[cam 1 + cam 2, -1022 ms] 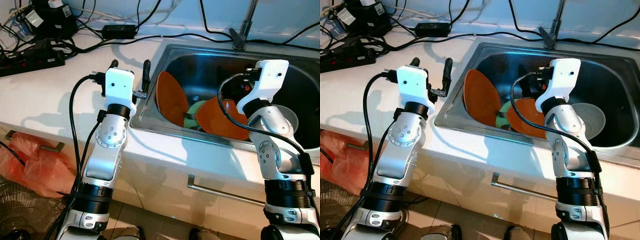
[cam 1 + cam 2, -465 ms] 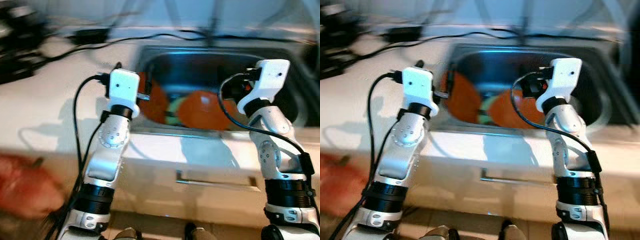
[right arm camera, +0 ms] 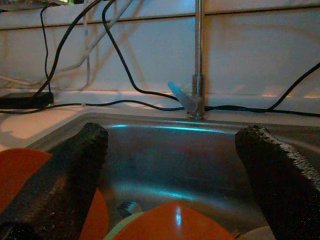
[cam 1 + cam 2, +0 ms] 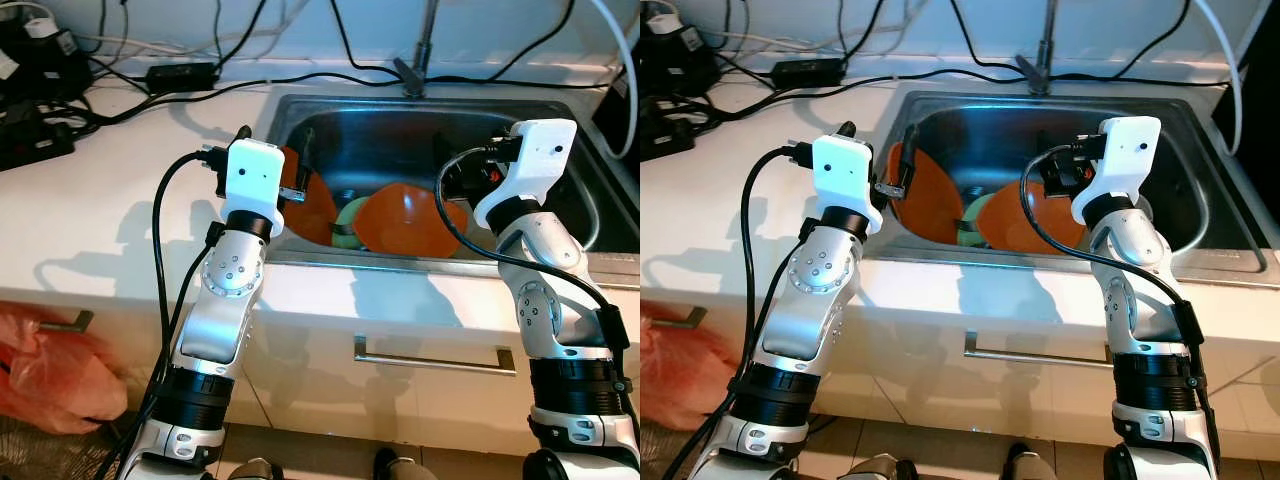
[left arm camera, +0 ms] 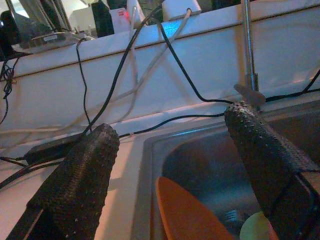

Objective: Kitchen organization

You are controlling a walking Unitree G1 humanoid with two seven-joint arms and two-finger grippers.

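A steel sink (image 4: 400, 262) holds two orange plates. One plate (image 4: 312, 205) leans against the sink's left wall, and the other (image 4: 405, 220) lies tilted in the middle. A pale green item (image 4: 348, 213) sits between them. My left gripper (image 5: 170, 122) is open over the sink's left rim, just above the leaning plate (image 5: 187, 212), with nothing between its fingers. My right gripper (image 3: 172, 131) is open above the middle of the basin, over the tilted plate (image 3: 175, 225), and also holds nothing.
The faucet (image 4: 428, 40) rises at the back of the sink. Black cables, an adapter (image 4: 180, 72) and a power strip (image 4: 35, 140) lie on the white counter at the back left. A drawer handle (image 4: 435, 357) sits below the sink. A reddish plastic bag (image 4: 50, 370) hangs at the cabinet front at the left.
The whole picture has shifted and sharpened as the camera moved, so the sink now sits more central. The left gripper now stands over the sink's left rim. Both grippers stay open.
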